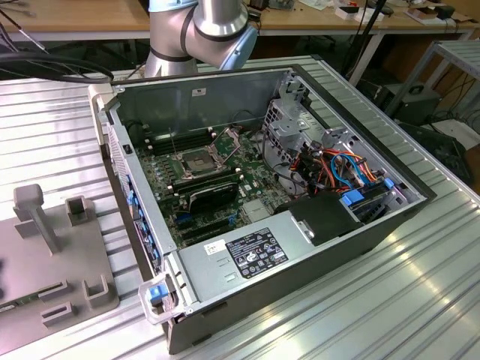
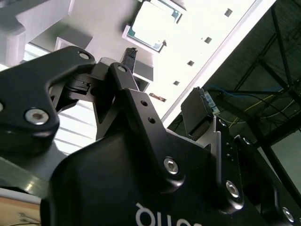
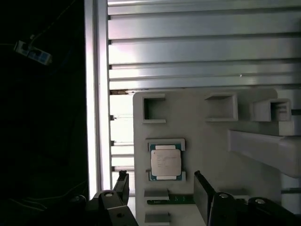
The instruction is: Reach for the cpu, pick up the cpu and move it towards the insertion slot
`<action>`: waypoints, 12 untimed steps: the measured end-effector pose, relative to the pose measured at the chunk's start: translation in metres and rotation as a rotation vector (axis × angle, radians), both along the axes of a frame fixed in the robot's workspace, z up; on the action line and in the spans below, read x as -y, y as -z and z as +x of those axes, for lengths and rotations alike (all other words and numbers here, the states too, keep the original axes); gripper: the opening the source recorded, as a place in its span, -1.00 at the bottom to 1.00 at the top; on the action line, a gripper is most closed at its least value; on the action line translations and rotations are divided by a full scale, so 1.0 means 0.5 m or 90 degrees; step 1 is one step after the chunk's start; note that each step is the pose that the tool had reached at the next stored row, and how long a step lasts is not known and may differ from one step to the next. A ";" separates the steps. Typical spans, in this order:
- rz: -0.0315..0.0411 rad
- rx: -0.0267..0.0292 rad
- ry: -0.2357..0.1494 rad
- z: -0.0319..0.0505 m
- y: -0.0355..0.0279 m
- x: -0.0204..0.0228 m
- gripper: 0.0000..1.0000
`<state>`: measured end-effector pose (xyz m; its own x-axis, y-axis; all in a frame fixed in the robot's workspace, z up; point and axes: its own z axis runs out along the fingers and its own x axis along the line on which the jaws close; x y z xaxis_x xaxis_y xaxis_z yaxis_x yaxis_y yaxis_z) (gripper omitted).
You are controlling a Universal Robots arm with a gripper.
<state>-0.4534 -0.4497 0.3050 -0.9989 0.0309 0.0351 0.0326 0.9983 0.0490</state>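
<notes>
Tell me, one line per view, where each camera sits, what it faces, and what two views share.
Exterior view: off the arm, looking down into the open computer case and its socket; the arm shows behind the case.
First wrist view: on the wrist, looking past the open hand at the chip in its white holder.
Second wrist view: on the wrist, behind the hand's black body, looking along its fingers.
Shared: both wrist views show the hand and the chip in its holder.
</notes>
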 end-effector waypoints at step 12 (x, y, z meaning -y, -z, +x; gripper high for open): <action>0.0000 0.0000 -0.007 0.000 0.053 0.0041 0.33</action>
